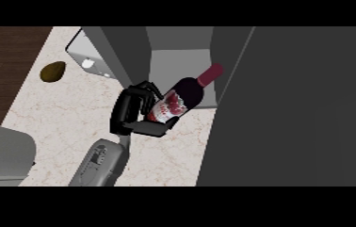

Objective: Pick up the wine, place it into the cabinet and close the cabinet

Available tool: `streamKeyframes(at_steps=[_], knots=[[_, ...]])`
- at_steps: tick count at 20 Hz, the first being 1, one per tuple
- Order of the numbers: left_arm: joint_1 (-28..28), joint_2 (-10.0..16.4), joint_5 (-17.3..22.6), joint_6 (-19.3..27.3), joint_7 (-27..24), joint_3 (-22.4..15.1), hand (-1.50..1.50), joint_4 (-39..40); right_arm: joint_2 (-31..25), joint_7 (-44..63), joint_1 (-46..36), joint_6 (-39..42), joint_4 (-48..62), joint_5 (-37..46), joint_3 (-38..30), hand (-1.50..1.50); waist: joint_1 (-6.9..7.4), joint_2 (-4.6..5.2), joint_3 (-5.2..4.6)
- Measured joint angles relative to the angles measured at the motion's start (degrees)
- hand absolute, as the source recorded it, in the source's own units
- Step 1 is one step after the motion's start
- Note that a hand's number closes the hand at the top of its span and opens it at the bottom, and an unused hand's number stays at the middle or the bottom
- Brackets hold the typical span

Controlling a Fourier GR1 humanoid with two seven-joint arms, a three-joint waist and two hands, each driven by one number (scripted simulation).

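Far left of my fingers, a strip of dark wood [17, 56] is running along the edge of the pale marbled counter [55, 122], which is spreading under everything on this side. In the near corner, well left of my fingers, one rounded grey shape [14, 150] is sitting; I cannot tell what it is. Up and left of my fingers, one brown oval lump [52, 71] is lying on the counter. Between it and my fingers, one light grey panel [87, 49] with a rounded corner is showing at a slant.

Only one hand is showing: my left hand [126, 112], its forearm [97, 165] coming in from below. I am curling my fingers [144, 90] over the far side of the wine [182, 96] and my thumb [154, 128] round the near side, so the bottle is clasped between them, just right of my palm.

The one wine bottle is tilting. Its white and red label [167, 109] is sitting against my fingers, and its red cap [213, 72] is pointing up and right, away from them, over the light floor inside the cabinet [177, 61]. The cabinet's grey side wall [128, 52] is rising just beyond my fingers. Right of the wine, the one door [285, 108] is standing open, its dark face filling the whole right side.
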Motion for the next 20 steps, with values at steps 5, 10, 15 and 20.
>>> streamKeyframes(at_steps=[5,10,15,20], knots=[[-6.0,-0.2,1.1,1.2,0.1,0.1,1.50,6.7,-0.9,-2.3,1.3,0.5,0.0,-0.4,-0.5,-1.50,-0.23,0.08,0.01],[-11.8,-0.2,3.6,2.0,-2.6,0.0,1.50,14.8,-0.5,-4.2,2.2,0.8,0.2,-0.8,-0.1,-1.50,-0.42,0.20,-0.01],[-16.9,-0.1,8.0,3.5,-5.2,-1.3,1.50,21.6,-0.7,-5.2,2.3,1.4,0.3,-1.3,-1.2,-1.50,-0.73,0.33,-0.02],[-23.0,-0.1,11.6,4.4,-7.2,-0.8,1.50,29.4,-0.9,-7.0,3.3,1.9,0.3,-1.7,-0.6,-1.50,-1.52,0.50,-0.03]])
